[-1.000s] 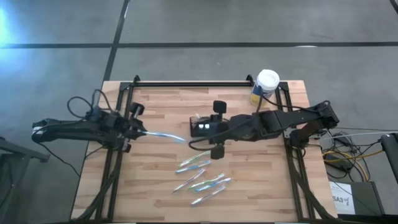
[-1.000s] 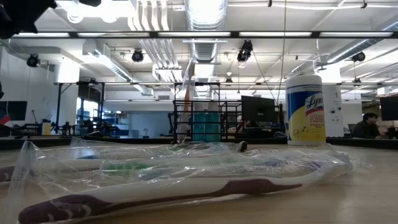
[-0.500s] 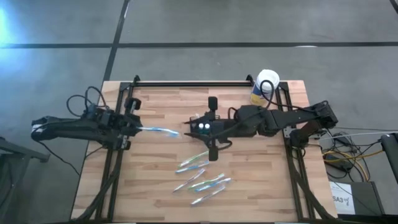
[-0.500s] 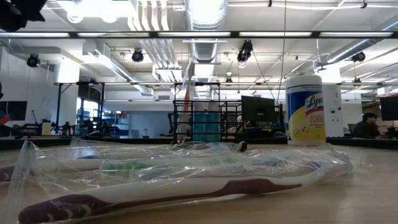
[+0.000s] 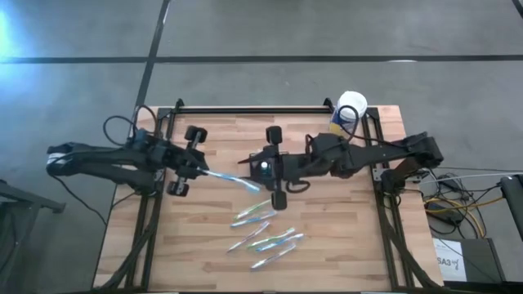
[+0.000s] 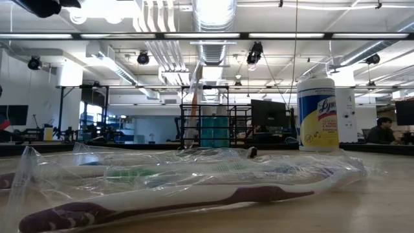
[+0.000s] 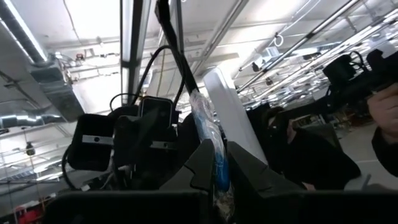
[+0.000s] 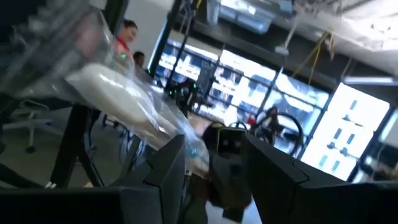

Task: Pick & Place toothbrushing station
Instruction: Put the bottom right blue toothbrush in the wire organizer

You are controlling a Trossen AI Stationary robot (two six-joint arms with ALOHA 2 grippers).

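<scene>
- Sitting mid-table: caddy (image 5: 256, 161), mostly hidden beneath the right gripper (image 5: 270, 167).
- Right gripper: fingers (image 8: 166, 169) spread, the free end of the left gripper's toothbrush between them; it hangs over the caddy.
- Left gripper (image 5: 187, 161): left of centre, pinching a wrapped toothbrush (image 5: 229, 176) by one end; the other end reaches the right gripper.
- Loose toothbrushes (image 5: 265, 233): wrapped, scattered near the front edge.
- Canister (image 5: 350, 110): upright, far right corner.

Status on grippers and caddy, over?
Left gripper shut on wrapped toothbrush. Right gripper open at its tip. Caddy on table. Loose toothbrushes lie clear.
</scene>
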